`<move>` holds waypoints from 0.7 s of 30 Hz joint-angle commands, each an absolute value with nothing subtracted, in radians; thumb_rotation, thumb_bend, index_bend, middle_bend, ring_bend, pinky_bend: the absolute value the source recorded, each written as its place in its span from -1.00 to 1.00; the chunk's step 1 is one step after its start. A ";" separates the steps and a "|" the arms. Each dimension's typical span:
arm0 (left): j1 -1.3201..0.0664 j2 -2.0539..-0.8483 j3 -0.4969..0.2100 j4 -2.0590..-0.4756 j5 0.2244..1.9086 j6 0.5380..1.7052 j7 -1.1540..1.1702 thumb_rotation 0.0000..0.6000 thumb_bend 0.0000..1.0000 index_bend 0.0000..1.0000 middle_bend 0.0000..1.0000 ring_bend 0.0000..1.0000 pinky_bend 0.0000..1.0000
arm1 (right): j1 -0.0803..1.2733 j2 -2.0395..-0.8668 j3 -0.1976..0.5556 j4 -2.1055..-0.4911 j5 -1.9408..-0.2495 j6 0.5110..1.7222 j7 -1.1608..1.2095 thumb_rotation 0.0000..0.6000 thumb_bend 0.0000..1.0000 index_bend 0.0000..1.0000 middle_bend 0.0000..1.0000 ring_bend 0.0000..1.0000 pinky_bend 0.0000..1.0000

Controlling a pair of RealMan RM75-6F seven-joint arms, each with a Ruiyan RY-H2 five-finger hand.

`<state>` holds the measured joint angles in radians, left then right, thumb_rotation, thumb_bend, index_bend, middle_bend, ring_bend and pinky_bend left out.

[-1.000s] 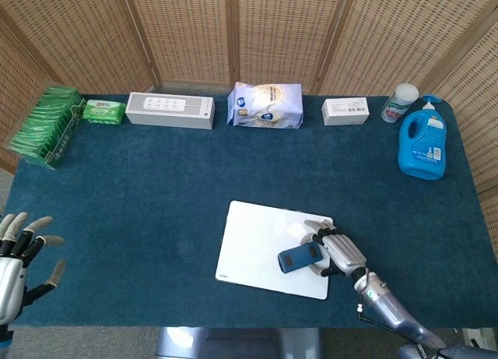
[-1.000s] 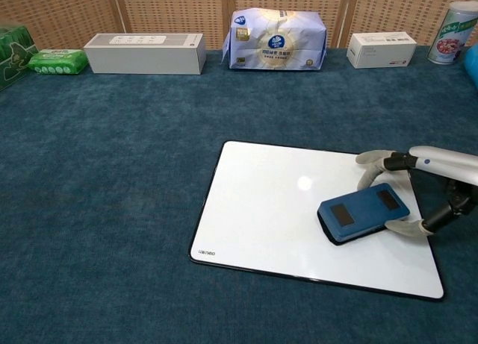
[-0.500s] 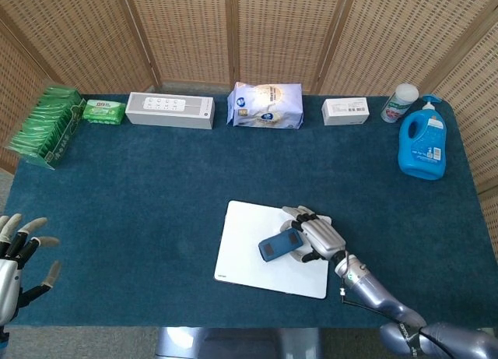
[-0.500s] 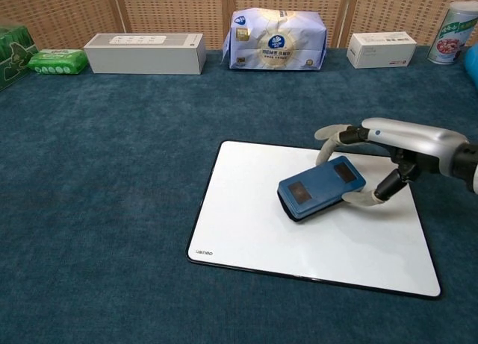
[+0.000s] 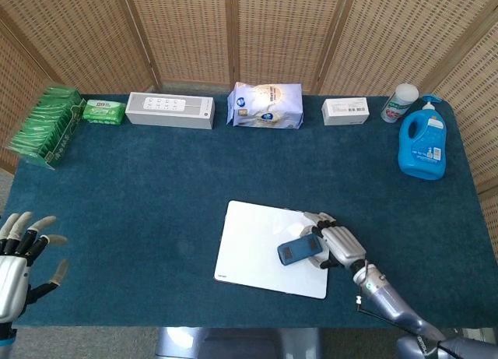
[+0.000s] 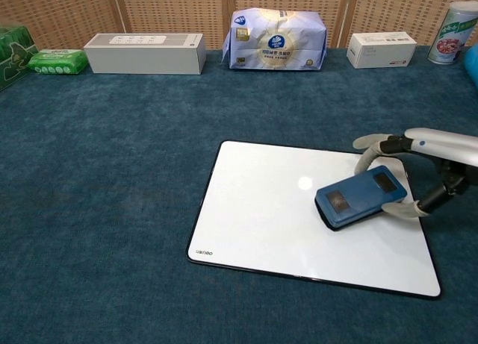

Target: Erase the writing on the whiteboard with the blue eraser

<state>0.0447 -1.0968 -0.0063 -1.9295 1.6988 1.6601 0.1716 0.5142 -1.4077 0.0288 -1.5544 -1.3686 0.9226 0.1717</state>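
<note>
On the right half of the whiteboard [image 6: 269, 217], your right hand [image 5: 336, 244] is gripping the blue eraser [image 6: 361, 197] flat against the white surface, with the eraser's long axis slanting from the hand out toward the board's middle and left. No writing is showing on the board in either view, so you are judging any further wipe by the uncovered area lying to the eraser's left. Your left hand [image 5: 19, 254] is hovering with fingers spread and holding nothing, well apart at the table's near left corner.
</note>
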 commanded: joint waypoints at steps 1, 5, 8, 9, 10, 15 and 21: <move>0.041 -1.100 -0.005 -1.929 1.698 1.653 0.174 1.00 -0.17 -0.19 -0.53 -0.83 -1.00 | 0.493 -1.399 0.010 -1.565 -1.372 0.941 0.173 1.00 -0.35 0.24 -0.84 -1.00 -1.00; 0.036 -1.101 -0.007 -1.931 1.697 1.646 0.177 1.00 -0.17 -0.19 -0.53 -0.83 -1.00 | 0.474 -1.397 -0.008 -1.568 -1.378 0.954 0.171 1.00 -0.35 0.24 -0.84 -1.00 -1.00; 0.033 -1.101 -0.009 -1.932 1.697 1.644 0.179 1.00 -0.17 -0.19 -0.53 -0.83 -1.00 | 0.469 -1.402 -0.013 -1.564 -1.380 0.955 0.173 1.00 -0.35 0.24 -0.84 -1.00 -1.00; 0.033 -1.101 -0.009 -1.933 1.697 1.644 0.180 1.00 -0.16 -0.19 -0.53 -0.83 -1.00 | 0.469 -1.404 -0.013 -1.562 -1.380 0.953 0.173 1.00 -0.35 0.24 -0.84 -1.00 -1.00; 0.032 -1.101 -0.009 -1.934 1.697 1.643 0.180 1.00 -0.17 -0.19 -0.53 -0.83 -1.00 | 0.470 -1.408 -0.014 -1.558 -1.381 0.949 0.174 1.00 -0.35 0.24 -0.84 -1.00 -1.00; 0.037 -1.100 -0.008 -1.936 1.697 1.650 0.184 1.00 -0.17 -0.19 -0.53 -0.83 -1.00 | 0.484 -1.431 -0.007 -1.541 -1.387 0.929 0.183 1.00 -0.35 0.24 -0.84 -1.00 -1.00; 0.048 -1.092 -0.004 -1.934 1.699 1.668 0.177 1.00 -0.17 -0.19 -0.53 -0.83 -1.00 | 0.513 -1.455 0.017 -1.521 -1.391 0.903 0.191 1.00 -0.35 0.24 -0.84 -1.00 -1.00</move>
